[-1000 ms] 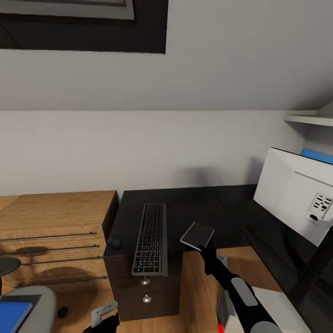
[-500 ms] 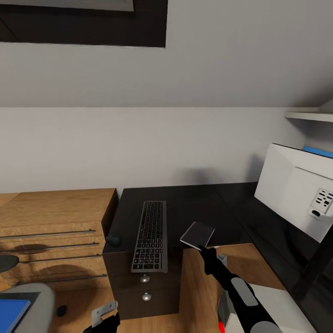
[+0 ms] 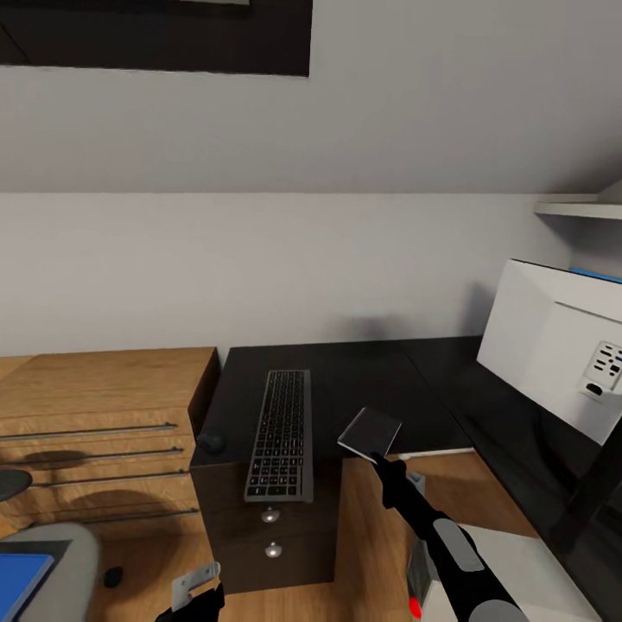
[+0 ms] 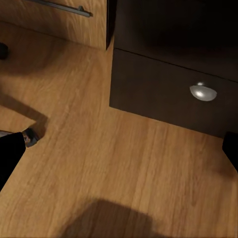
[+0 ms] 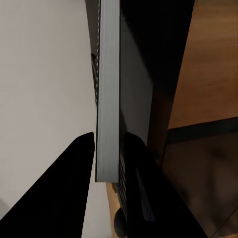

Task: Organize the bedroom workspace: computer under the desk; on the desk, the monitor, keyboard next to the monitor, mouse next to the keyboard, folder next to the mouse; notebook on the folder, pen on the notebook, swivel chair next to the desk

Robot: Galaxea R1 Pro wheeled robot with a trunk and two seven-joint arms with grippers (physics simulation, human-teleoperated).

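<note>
Far off to the left of my right gripper [image 3: 380, 459], the swivel chair [image 3: 60, 561] carries the folder [image 3: 19, 577]. My left gripper [image 3: 194, 589] hangs low over the wooden floor [image 4: 114, 163], its fingers spread apart, near the desk's drawer unit [image 4: 168, 84]. The mouse [image 3: 212, 444] and then the keyboard [image 3: 281, 434] lie on the desk [image 3: 363, 371], left of my right gripper, which is clamped on the notebook [image 3: 370, 431], holding it tilted above the desk edge. Well to its right stands the monitor [image 3: 553, 345]

One keyboard [image 3: 280, 434], one mouse [image 3: 211, 444], one notebook [image 3: 370, 432], one monitor [image 3: 557, 345], two drawer knobs [image 3: 270, 516].
</note>
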